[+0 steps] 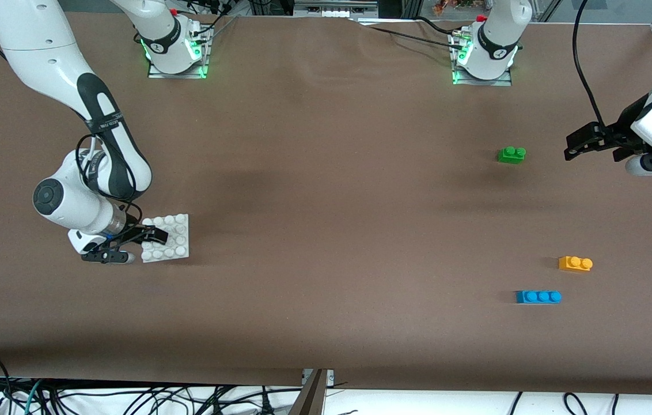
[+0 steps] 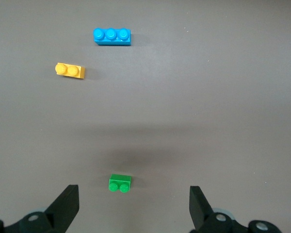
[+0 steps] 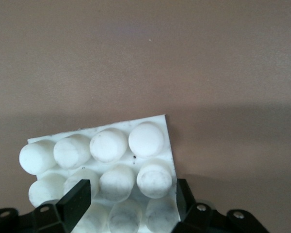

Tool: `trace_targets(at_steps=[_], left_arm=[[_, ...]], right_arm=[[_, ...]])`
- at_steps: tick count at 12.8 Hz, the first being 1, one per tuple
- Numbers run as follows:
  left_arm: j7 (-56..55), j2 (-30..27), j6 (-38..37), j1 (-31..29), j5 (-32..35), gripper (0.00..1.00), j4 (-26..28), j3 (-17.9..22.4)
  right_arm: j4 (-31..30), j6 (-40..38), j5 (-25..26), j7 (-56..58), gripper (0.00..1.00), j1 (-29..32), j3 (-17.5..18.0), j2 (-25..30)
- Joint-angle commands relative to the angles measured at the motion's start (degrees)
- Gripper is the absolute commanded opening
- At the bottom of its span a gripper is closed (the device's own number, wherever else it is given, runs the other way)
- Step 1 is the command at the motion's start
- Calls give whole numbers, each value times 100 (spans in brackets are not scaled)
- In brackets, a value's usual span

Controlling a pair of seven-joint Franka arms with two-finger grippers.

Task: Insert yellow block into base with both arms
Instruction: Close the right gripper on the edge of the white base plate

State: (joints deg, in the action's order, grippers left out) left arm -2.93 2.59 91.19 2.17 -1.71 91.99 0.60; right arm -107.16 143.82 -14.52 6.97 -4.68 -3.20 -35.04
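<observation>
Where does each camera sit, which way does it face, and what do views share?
Front: high across the table, facing both arms' bases; right gripper at the white studded square base plate, left gripper up near the green two-stud brick.
Left wrist: looks down between its open fingers at the green brick, orange-yellow two-stud brick, blue three-stud brick.
Right wrist: looks down at the plate, fingers straddling its edge.
Shared: front and left wrist show all three bricks.

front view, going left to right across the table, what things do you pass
right gripper → base → green brick → blue brick → yellow block → left gripper
</observation>
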Motion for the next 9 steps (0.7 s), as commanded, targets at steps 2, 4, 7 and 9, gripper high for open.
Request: trace_targets(at_steps=[2,4,7,9], left_arm=[[144,-31,-84,-15,-31,100,-32,10],[144,-31,-84,-15,-31,100,-32,10],[144,-31,-84,-15,-31,100,-32,10],[144,-31,-84,-15,-31,100,-32,10]], right_arm=[[37,119,-68,278,81,-42,30,-73],[46,128,-77,437,81,2,30,-82],[46,137,-77,639,81,46,4,-82],[55,137,-77,666,81,46,-5,-91]])
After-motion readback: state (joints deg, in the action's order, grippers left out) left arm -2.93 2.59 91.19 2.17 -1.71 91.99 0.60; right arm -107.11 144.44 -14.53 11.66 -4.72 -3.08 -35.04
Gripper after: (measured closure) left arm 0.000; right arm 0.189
